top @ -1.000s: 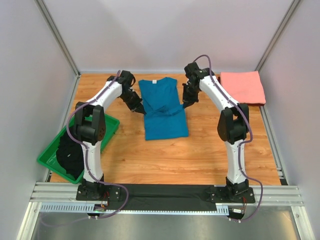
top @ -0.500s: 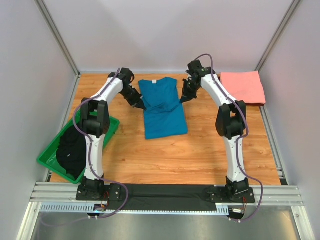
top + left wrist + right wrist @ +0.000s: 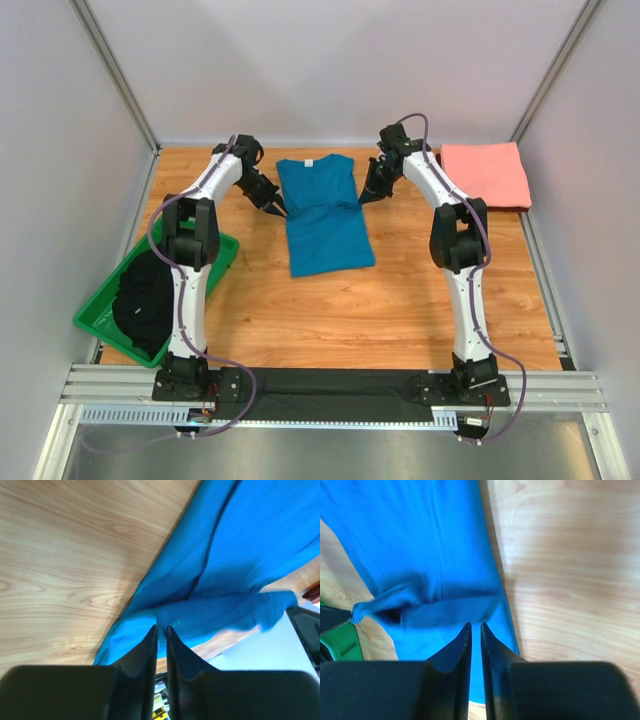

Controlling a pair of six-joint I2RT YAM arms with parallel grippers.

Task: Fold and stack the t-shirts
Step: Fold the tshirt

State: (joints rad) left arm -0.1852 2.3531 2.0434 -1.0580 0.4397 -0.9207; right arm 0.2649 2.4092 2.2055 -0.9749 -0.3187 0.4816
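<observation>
The teal-blue t-shirt (image 3: 325, 230) lies in the middle of the table, collar at the far end, narrowed, with a bunched crease across its middle. My left gripper (image 3: 281, 211) is shut on the shirt's left edge at that crease, and the cloth (image 3: 225, 555) meets the closed tips of the left gripper (image 3: 161, 627). My right gripper (image 3: 364, 198) is shut on the right edge, its tips (image 3: 475, 625) on the blue fold (image 3: 435, 555). The salmon-pink t-shirt (image 3: 487, 175) lies folded flat at the far right corner.
A green tray (image 3: 92, 325) holding dark cloth (image 3: 140, 300) sits at the near left, beside the left arm. Grey walls close in the table at the back and on both sides.
Both grippers have moved toward the far edge. The teal shirt has grown narrower.
</observation>
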